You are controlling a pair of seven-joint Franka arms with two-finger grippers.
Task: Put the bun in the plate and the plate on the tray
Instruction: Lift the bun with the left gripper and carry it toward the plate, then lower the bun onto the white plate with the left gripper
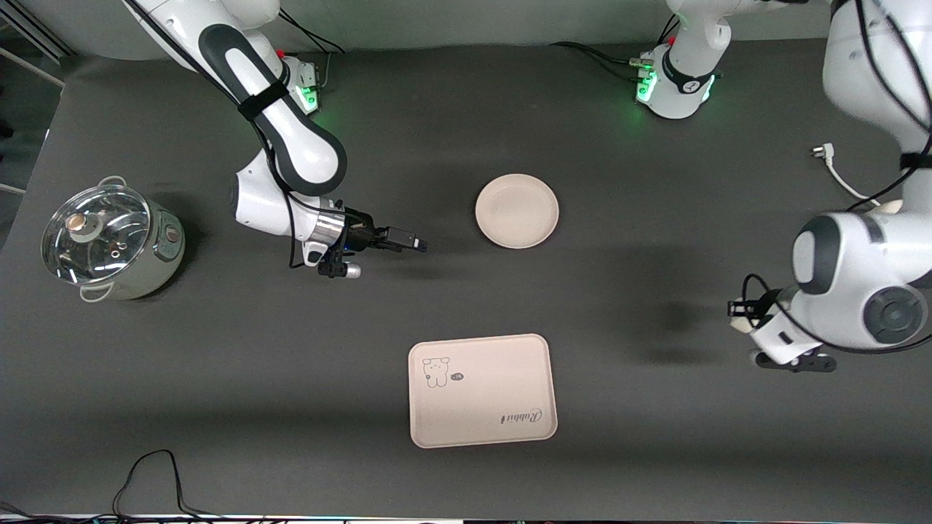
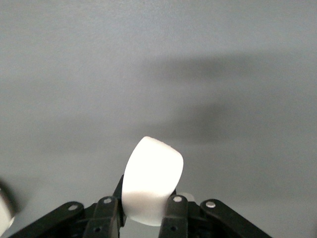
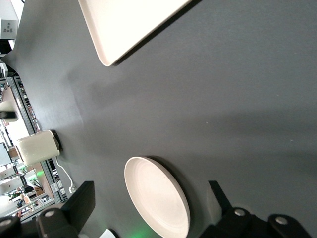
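We see the left gripper [image 2: 141,218] at the front view's right edge, fingers clamped on the bun [image 2: 151,186], which sticks far out and could slip before reaching the plate [image 1: 517,211] at upper centre. The right gripper [image 1: 408,244] waits wide open and empty beside it. Only the left wrist view shows the pinch clearly; the front view alone shows the tray [image 1: 482,390] at lower centre whole.

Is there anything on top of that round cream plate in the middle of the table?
Nothing: the round cream-beige plate lies bare on the dark table. The small off-white bun is clamped in the left hand. What lies beneath the plate is hidden.
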